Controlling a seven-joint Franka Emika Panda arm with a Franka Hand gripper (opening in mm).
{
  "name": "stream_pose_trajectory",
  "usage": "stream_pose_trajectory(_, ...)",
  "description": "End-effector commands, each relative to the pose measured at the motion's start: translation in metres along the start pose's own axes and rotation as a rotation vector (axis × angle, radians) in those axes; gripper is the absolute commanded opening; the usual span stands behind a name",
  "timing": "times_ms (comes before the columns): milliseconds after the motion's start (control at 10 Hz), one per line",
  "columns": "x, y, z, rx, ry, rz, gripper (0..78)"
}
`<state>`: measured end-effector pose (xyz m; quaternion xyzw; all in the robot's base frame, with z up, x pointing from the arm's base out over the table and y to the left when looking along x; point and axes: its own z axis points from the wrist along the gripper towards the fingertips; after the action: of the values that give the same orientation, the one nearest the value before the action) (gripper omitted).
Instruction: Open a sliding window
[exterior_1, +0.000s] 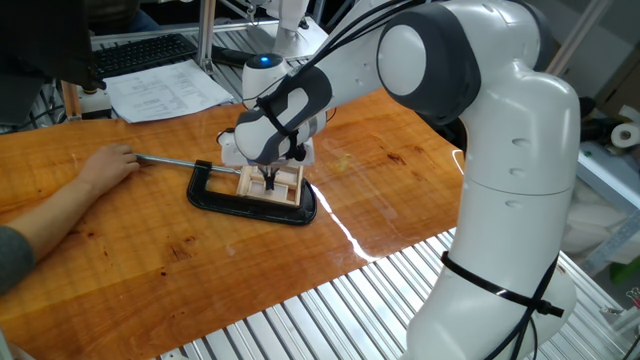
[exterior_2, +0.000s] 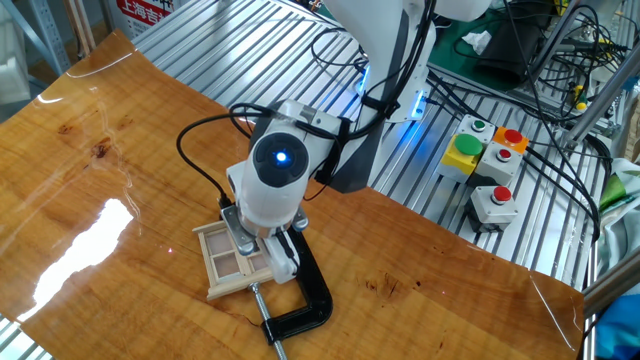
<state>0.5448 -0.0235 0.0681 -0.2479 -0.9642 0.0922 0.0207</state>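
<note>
The sliding window (exterior_2: 232, 262) is a small frame of pale bare wood, rectangular, split by thin bars into several panes, and it lies flat near the middle of the table (exterior_1: 130, 250). A black C-shaped clamp (exterior_1: 215, 197) with a bright steel rod (exterior_1: 170, 160) grips it along one side, and a person's hand (exterior_1: 105, 165) rests on the far left end of that rod. The robot's smooth white arm bends down over the frame, and its gripper (exterior_1: 271, 183) points straight down with dark fingertips (exterior_1: 268, 181) set into the window's bars; the fingers are pressed together. The table top is glossy orange-brown wood with strong grain and bright glare patches, laid on ribbed aluminium rails (exterior_2: 250, 40). Papers (exterior_1: 165, 90) and a black keyboard (exterior_1: 145, 52) sit at the far side, and a box of coloured push buttons (exterior_2: 487, 165) stands to the right among black cables.
</note>
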Motion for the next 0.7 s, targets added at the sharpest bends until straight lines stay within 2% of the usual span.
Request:
stream_pose_trajectory(100, 0.000, 0.001, 0.002, 0.000, -0.004, 0.011, 0.0)
stream_pose_trajectory(600, 0.003, 0.007, 0.000, -0.002, -0.002, 0.027, 0.0)
stream_pose_trajectory(700, 0.005, 0.014, -0.001, -0.004, -0.001, 0.041, 0.0)
